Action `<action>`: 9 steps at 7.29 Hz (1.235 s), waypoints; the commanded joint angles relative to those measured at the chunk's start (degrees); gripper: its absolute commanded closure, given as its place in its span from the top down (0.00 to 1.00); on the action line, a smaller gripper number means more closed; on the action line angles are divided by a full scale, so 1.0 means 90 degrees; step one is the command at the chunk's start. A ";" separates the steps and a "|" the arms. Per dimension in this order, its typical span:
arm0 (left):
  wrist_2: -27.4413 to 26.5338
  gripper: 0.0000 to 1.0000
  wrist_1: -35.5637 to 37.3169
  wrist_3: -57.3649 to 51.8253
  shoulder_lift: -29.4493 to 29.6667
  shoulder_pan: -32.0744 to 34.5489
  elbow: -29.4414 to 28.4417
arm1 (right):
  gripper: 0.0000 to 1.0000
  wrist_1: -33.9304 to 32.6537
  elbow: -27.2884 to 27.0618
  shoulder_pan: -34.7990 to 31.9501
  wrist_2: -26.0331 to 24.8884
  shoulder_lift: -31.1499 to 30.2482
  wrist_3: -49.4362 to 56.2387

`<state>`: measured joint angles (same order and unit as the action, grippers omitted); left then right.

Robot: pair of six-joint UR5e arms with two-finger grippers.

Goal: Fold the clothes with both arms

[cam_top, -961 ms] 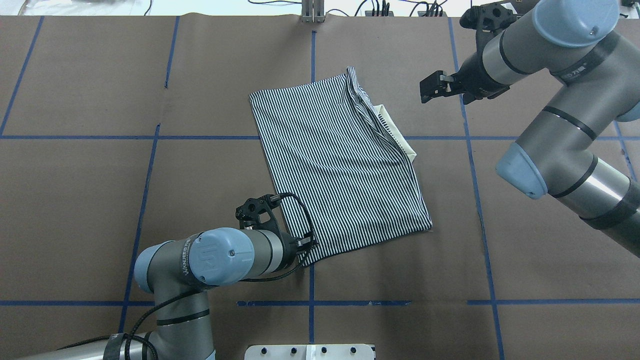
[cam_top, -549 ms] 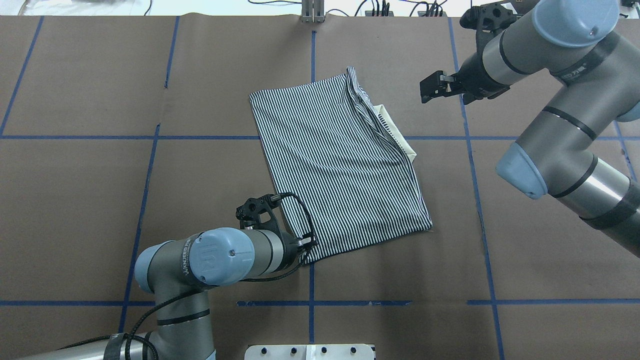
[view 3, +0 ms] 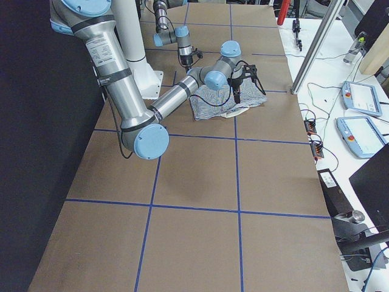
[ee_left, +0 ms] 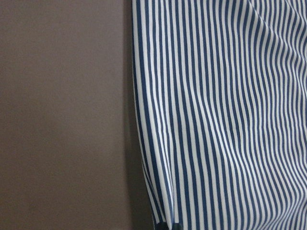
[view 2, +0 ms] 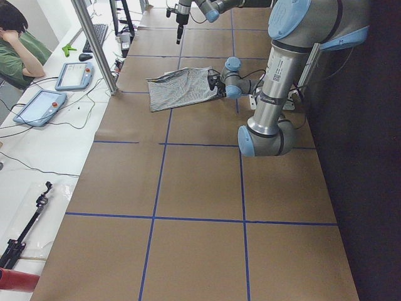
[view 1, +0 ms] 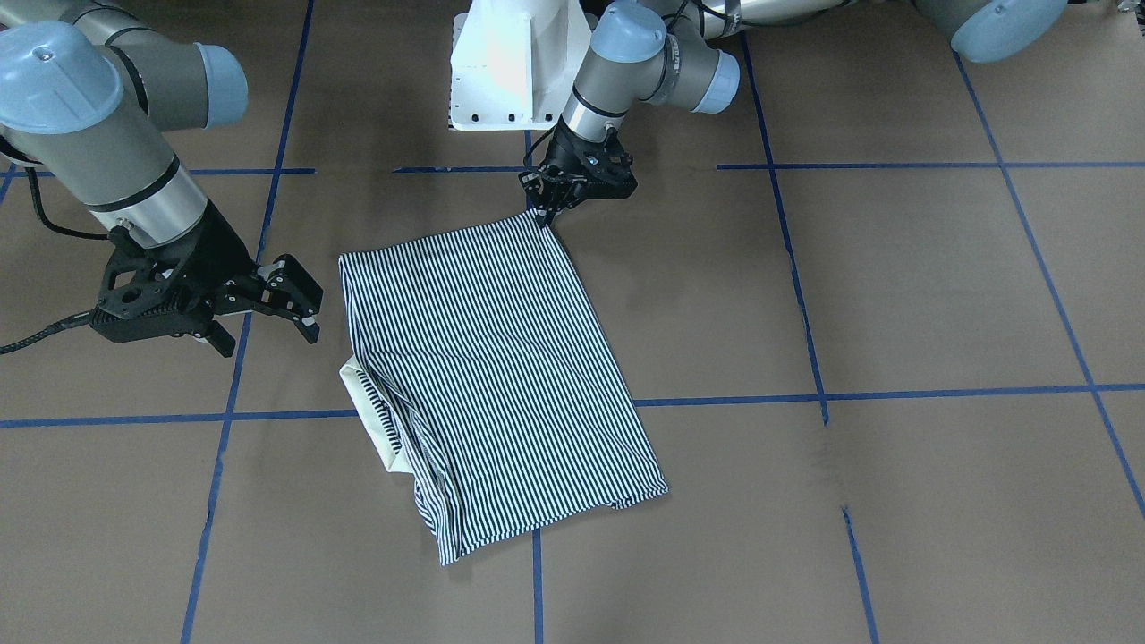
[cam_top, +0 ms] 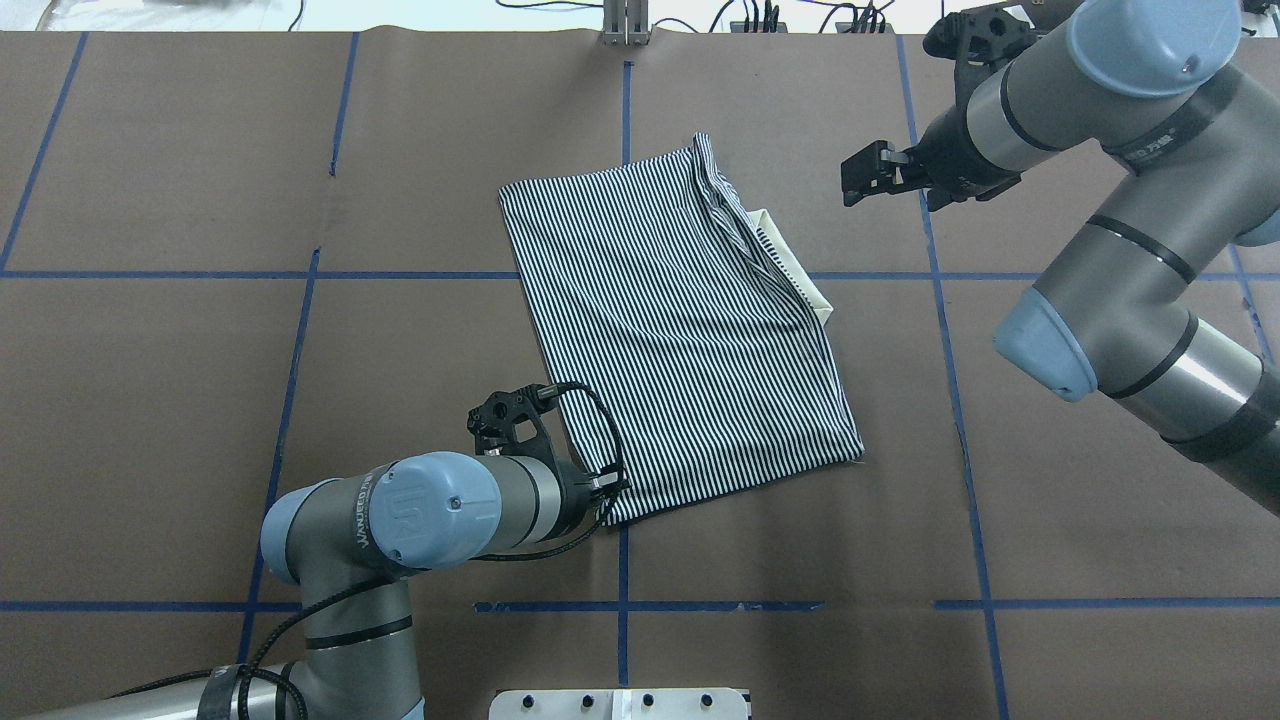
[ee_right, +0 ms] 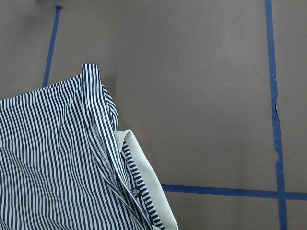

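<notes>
The polo shirt (cam_top: 680, 320) is lying folded flat, its cream collar (cam_top: 798, 278) peeking out; the left gripper (view 1: 546, 213) is pinching the shirt's corner nearest the robot, probably to start another fold; the right gripper (view 1: 309, 300) is hovering with fingers spread off the shirt's collar side; the table (cam_top: 150, 400) is showing beyond every shirt edge, so either arm has room to sweep.

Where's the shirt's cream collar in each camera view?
Front-facing: cream collar, lower-left edge of the striped shirt.
Overhead: shirt's right edge.
Exterior left: too small to tell.
Exterior right: shirt's near edge.
Left wrist: not in view.
Right wrist: bottom centre.
Shared landmark: the blue tape line meeting the collar.
</notes>
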<state>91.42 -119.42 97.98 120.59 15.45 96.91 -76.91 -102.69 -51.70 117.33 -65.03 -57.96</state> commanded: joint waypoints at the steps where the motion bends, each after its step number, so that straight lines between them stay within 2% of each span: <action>1: 0.0018 0.00 -0.0002 -0.0242 -0.0447 0.0041 0.0460 | 1.00 0.0001 -0.0230 0.0341 -0.0174 -0.0011 -0.1353; 3: 0.0008 0.00 -0.0002 -0.0242 -0.0732 0.0051 0.0774 | 0.99 -0.0038 -0.0989 0.1131 -0.0855 -0.0176 -0.2422; 5: -0.0002 0.00 -0.0002 -0.0329 -0.1112 0.0061 0.1066 | 0.98 -0.0087 -0.1207 0.2087 -0.1792 -0.0167 -0.3466; 7: -0.0002 0.00 -0.0002 -0.0330 -0.1659 0.0061 0.1506 | 0.89 -0.0116 -0.1256 0.3093 -0.3040 -0.0177 -0.4851; 8: -0.0002 0.00 -0.0002 -0.0330 -0.1767 0.0051 0.1594 | 0.89 -0.0522 -0.1266 0.3388 -0.3511 -0.0187 -0.5148; 9: -0.0002 0.00 -0.0002 -0.0320 -0.1759 0.0022 0.1605 | 0.89 -0.0903 -0.1266 0.3497 -0.3602 -0.0196 -0.5190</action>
<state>91.41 -119.44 95.04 105.38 15.87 110.75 -81.21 -114.01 -22.58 87.88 -66.70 -102.45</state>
